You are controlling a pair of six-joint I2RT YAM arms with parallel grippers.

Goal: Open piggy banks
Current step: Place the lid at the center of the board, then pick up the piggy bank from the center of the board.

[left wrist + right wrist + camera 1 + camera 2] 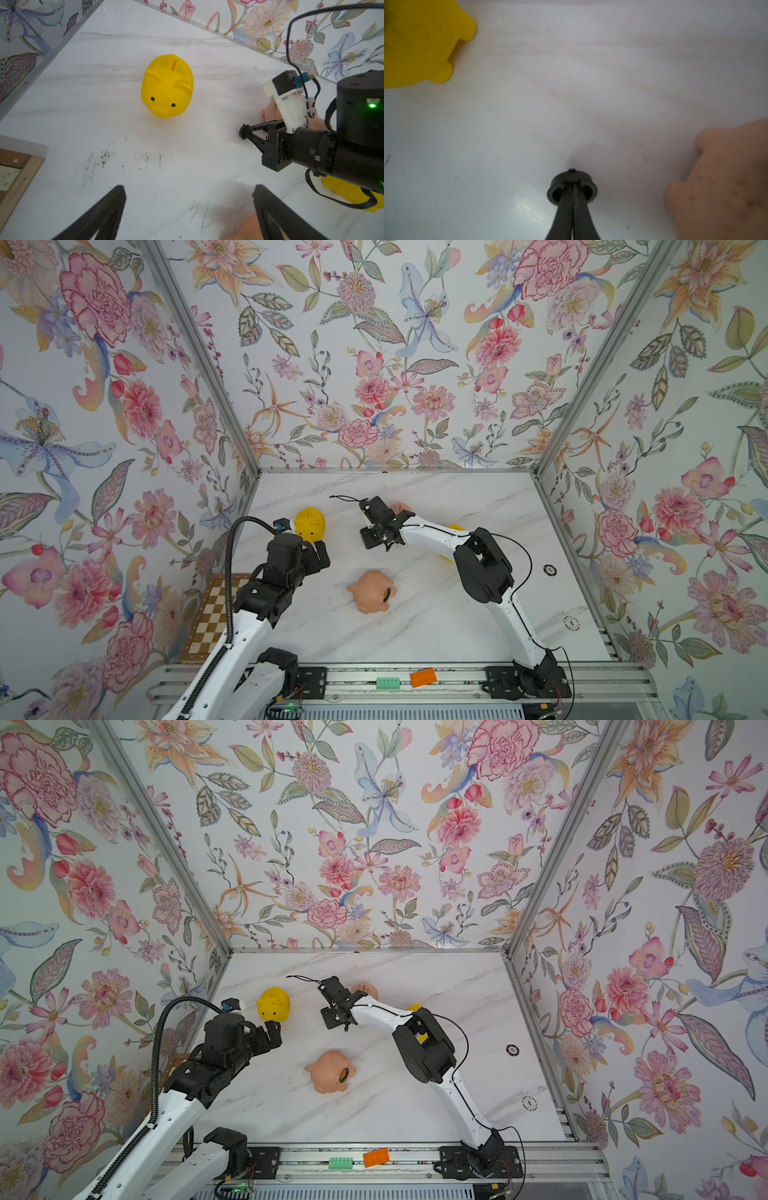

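At the tips of the clenched right pincer (572, 187), a black plug (579, 176) is gripped so thinly that it could be dropped at a jolt, while the left pincer (189, 193) is seen released.

This is a robotics test booth, plainly purpose-built: flowered wallpaper panels (374, 364) hang on bare aluminium framing (198, 349) around three sides of a marble-look worktop (415, 635). A white-and-black left arm (237, 639) and right arm (510, 614) are bolted to a slotted metal rail (457, 680) along the front edge, a black cable conduit (227, 580) looping off the left one.
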